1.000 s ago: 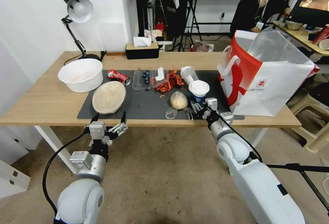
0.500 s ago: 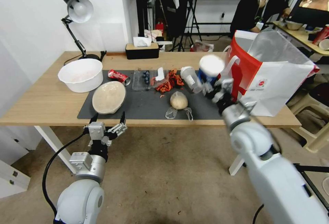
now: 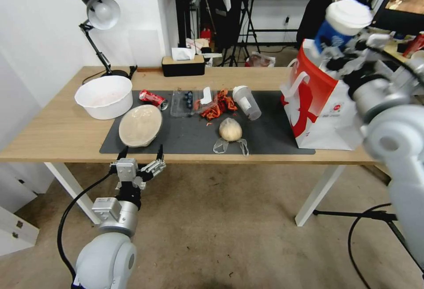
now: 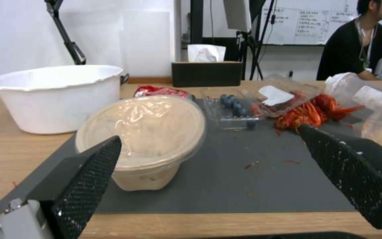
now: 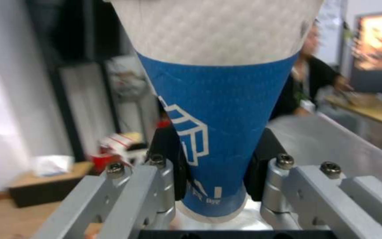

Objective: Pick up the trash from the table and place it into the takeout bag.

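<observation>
In the head view, the paper cup [image 3: 343,26] is being held above the open top of the bag [image 3: 327,103] by the right gripper [image 3: 342,52], whose fingers are clamped on the cup's blue wall. The bag is standing at the right end of the table [image 3: 53,136], partly on the mat [image 3: 185,141]. The rest of the trash is lying on the mat: the clear cup [image 3: 246,102] on its side, the bun [image 3: 230,129], the lidded bowl [image 3: 140,125] and the red can [image 3: 152,98]. The left gripper [image 3: 140,156] is being kept idle, spread open, just off the table's near edge.

In the left wrist view, the two dark fingers [image 4: 83,177] are seen wide apart with nothing between them; the lidded bowl and the white tub [image 4: 54,96] are standing beyond them.

In the right wrist view, the cup [image 5: 217,109] is being pinched near its base between both pads [image 5: 173,162], with the bag's foil lining [image 5: 332,146] just beyond.

The carrying step is judged to be under way. A release is being called for next, with the cup centred over the opening so the rim is cleared
</observation>
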{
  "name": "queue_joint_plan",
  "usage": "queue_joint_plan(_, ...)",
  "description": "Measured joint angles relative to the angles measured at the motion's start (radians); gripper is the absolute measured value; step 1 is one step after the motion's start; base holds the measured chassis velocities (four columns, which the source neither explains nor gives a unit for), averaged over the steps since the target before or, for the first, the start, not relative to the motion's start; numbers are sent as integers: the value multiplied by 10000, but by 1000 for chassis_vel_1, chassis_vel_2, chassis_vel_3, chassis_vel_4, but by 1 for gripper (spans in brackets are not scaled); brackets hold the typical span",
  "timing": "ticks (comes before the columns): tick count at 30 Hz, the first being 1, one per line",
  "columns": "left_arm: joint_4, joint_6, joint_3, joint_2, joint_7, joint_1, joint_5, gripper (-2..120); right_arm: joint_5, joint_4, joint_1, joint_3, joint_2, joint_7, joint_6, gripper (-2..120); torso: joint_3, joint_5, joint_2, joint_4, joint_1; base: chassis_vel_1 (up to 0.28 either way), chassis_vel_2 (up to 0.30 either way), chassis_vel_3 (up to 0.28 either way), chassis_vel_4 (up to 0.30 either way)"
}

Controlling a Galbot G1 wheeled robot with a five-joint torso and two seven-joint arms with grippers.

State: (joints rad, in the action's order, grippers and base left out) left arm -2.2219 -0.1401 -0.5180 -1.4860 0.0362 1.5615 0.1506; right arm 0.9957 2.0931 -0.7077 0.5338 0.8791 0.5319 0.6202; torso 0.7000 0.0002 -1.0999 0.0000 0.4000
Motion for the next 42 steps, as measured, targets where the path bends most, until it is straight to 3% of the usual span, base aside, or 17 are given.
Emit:
queue_joint_plan(6,30,58,87,2,-10,-6,-31,100,1355,-811,662,-35,-223,1421,905,24,0,-1,0,0,0,0,0,0,0)
queue_joint_plan(9,105,110,164,14,-15,-58,-42,100,3801,-1480,1311,-145,-485,3246,1151,24,0,0,0,2,0,0,0,0,0)
queue_joint_plan(16,213,132,293,8,-19,-153,-73,100,4966,-2157,1741,-422,-912,3941,1152,37,1,0,0,0,0,0,0,0,0)
queue_joint_plan(19,235,134,342,8,-22,-174,-84,100,5369,-2368,1823,-503,-1037,4139,1151,34,1,-1,0,1,1,0,0,0,0)
queue_joint_plan(22,268,134,398,35,-29,-189,-110,100,5808,-2554,1830,-588,-1101,4377,1168,18,0,0,0,0,0,0,0,0,0)
queue_joint_plan(26,281,152,412,36,-38,-179,-175,100,6043,-2494,1820,-549,-1063,4495,1165,14,1,-1,0,2,0,0,0,0,0)
queue_joint_plan(28,282,160,413,37,-38,-176,-184,100,6067,-2487,1818,-535,-1062,4509,1163,17,1,-2,0,1,1,0,0,0,0)
queue_joint_plan(42,261,206,384,31,-45,-132,-203,100,6214,-2334,1794,-419,-1094,4600,1129,70,0,-1,0,0,0,0,0,0,0)
